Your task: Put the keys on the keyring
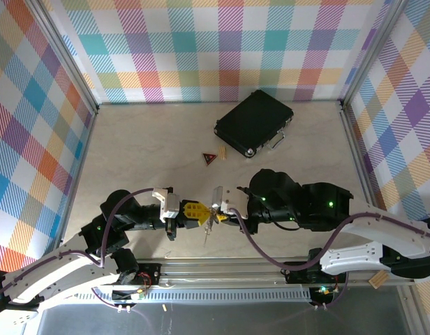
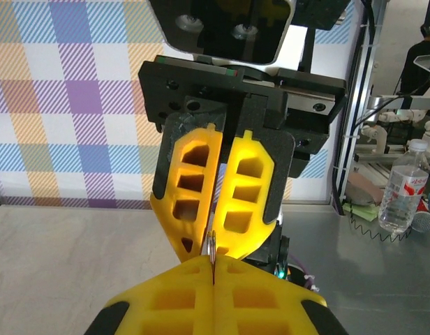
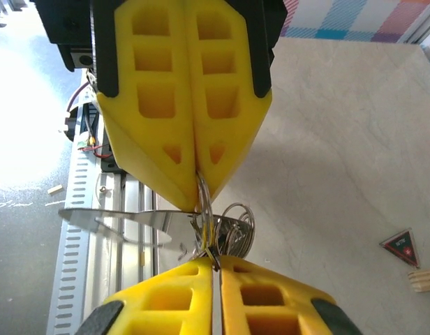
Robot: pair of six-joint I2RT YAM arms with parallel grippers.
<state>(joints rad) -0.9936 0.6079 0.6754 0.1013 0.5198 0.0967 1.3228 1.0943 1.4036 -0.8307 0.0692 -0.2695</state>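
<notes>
While both of my grippers meet tip to tip above the near part of the pale table (image 1: 145, 153), the whole job hangs in the small gap between them. My left gripper (image 3: 196, 185) is pressed together on the thin wire of the silvery oval metal keyring (image 3: 205, 209), which runs from its tips across to my right gripper (image 3: 213, 259). That 1 is slightly open and opening, at a bunch of silvery metal rings and keys (image 3: 124, 220), from which a long, flat silver piece sticks out to 1 side. I cannot tell whether the loop's wire is caught between those fingertips. The black rectangular case with metal latches (image 1: 253, 124) and the small red-and-black triangular tag (image 1: 209, 158) lie well apart from us, farther back on the table.

I judge the threading unfinished, and the risks are plain. The wire is thin and smooth, so a small twist of either wrist could slide it out of the yellow fingertips. If I loosen 1 grip before the keys are truly on the loop, they could drop by the slotted metal rail (image 3: 72, 279) at the near edge. The 2 grippers almost touch, so any inward push could jam them and bend the loop.
</notes>
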